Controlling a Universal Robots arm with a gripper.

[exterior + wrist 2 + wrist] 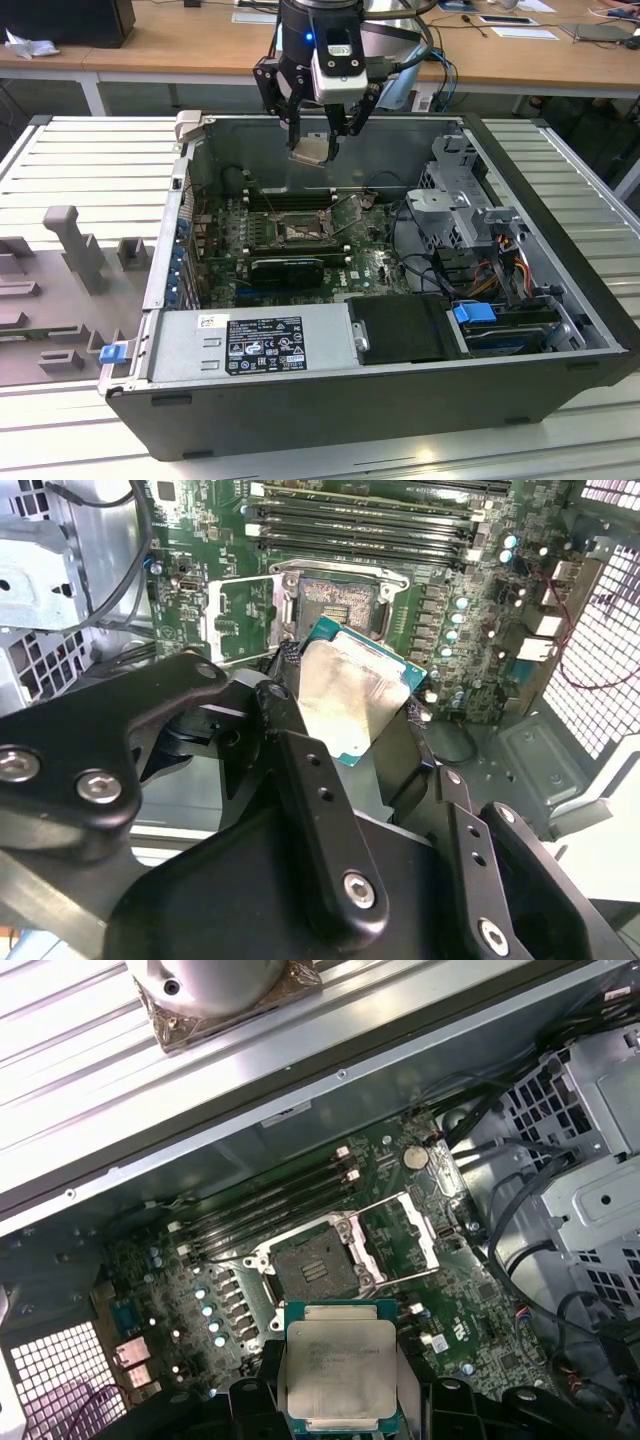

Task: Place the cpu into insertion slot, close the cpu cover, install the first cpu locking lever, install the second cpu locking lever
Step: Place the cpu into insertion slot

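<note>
Robot pincer (314, 146) pinches the cpu (355, 705) above the open insertion slot (318, 1263). The cpu cover (425, 1230) stands raised; nothing is installed yet.

One open grey metal computer case (400, 420). One green circuit board (370, 265) inside. One small square silver-rimmed insertion slot (315, 1260); one thin silvery hinged cpu cover (432, 1240). One flat square pale-metal cpu (340, 1370). Long black memory slots (265, 1205): four, I think, rows packed close. Two blue plastic clips (113, 352). One round silver coin cell (415, 1157).
</note>
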